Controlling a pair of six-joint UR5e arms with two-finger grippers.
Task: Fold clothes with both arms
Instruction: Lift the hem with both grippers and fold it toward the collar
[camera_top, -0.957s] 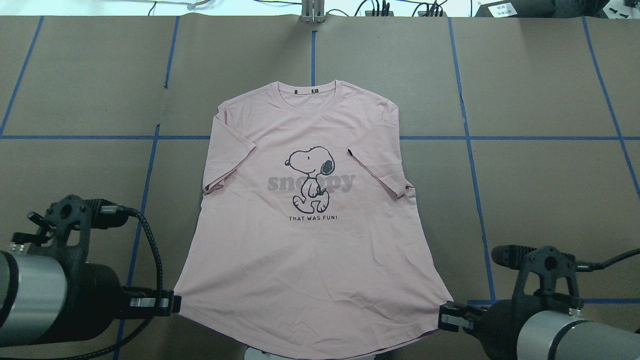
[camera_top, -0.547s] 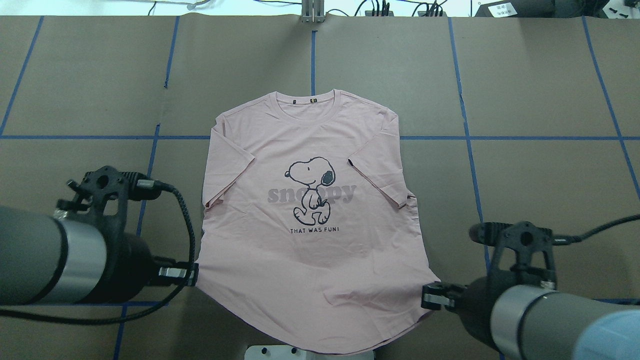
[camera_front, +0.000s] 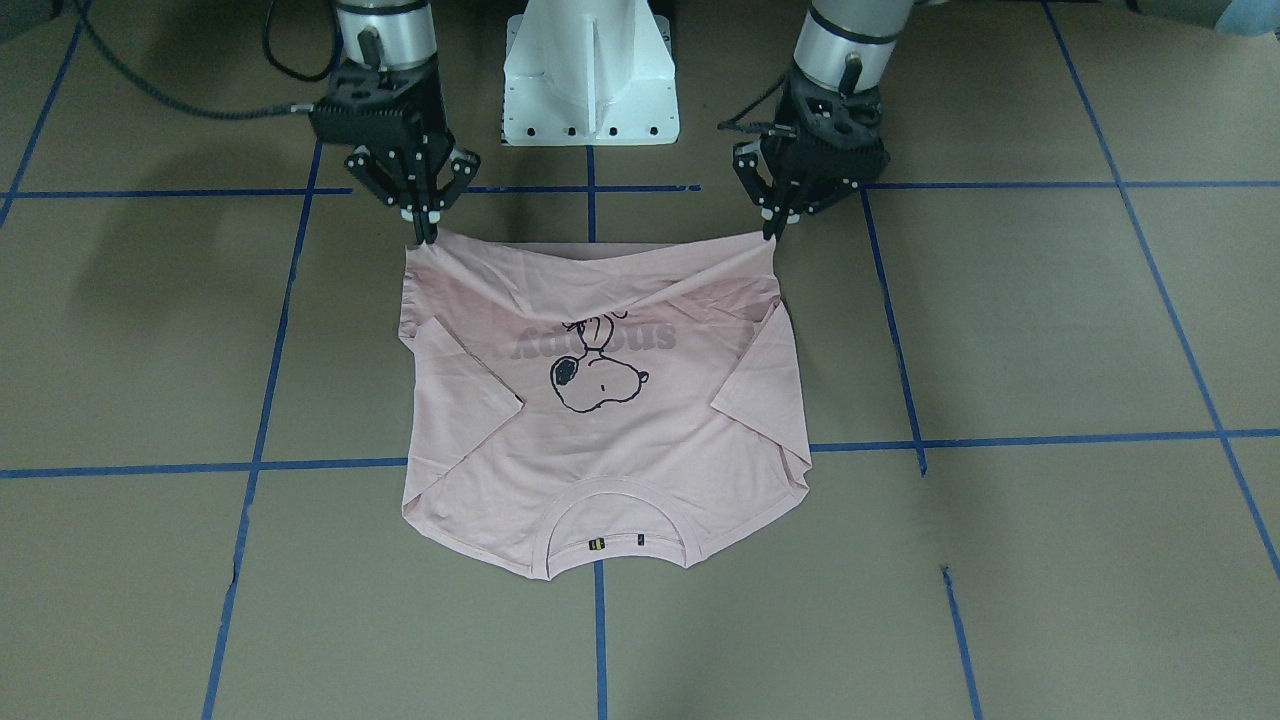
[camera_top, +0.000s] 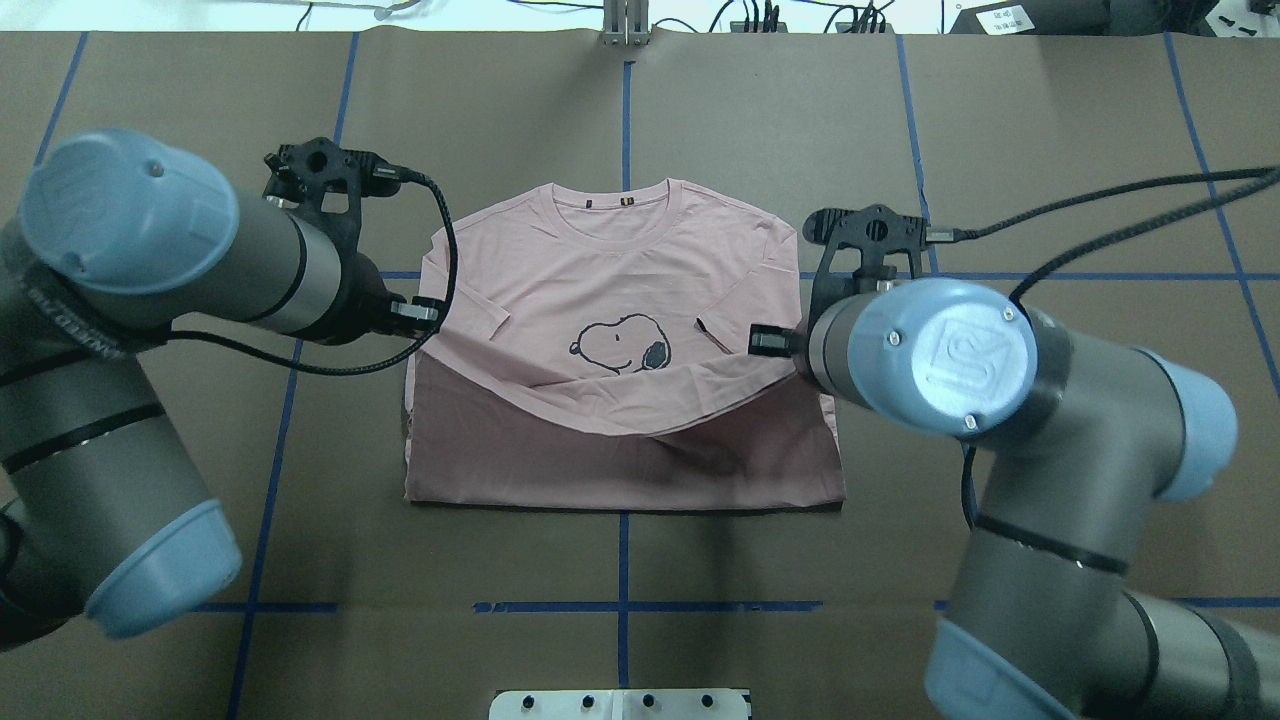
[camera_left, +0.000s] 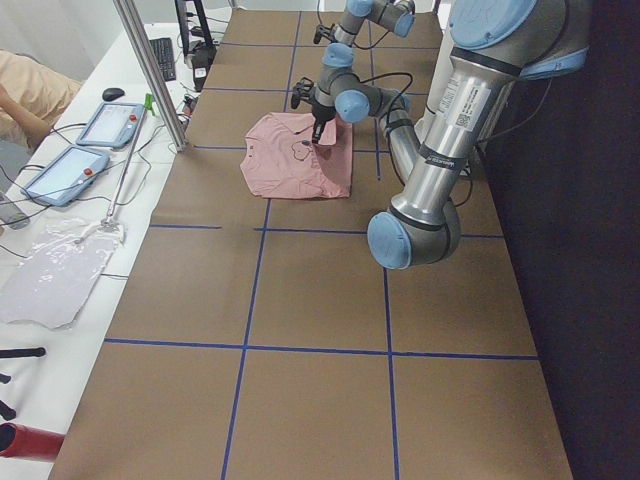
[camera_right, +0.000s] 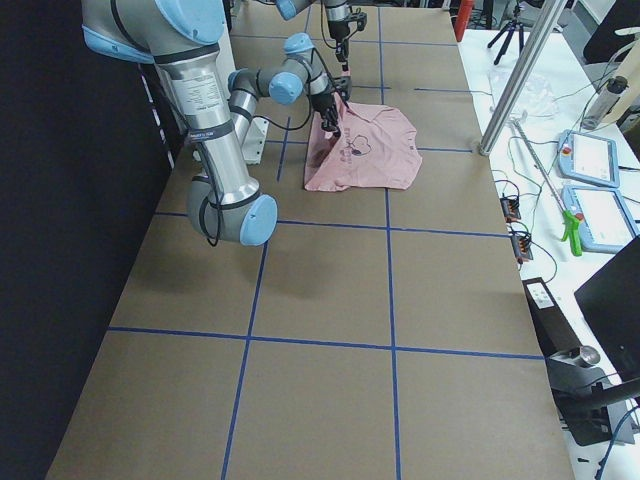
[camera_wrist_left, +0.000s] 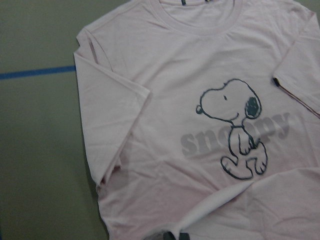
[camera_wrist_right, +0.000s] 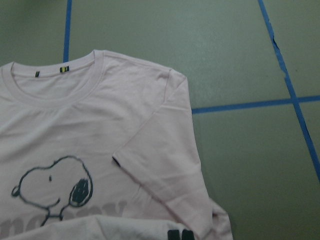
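Both hem corners of the pink Snoopy T-shirt (camera_top: 620, 260) are clamped by the left end effector (camera_top: 425, 312) and right end effector (camera_top: 760, 340) above the bench (camera_top: 1050, 180).

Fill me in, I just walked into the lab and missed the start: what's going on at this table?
The robot is mid-fold on a pink Snoopy T-shirt lying on the table. The left gripper and the right gripper each pinch one bottom corner, holding the hem raised and sagging over the lower part of the print. The collar end lies flat; the fold is not yet laid down.
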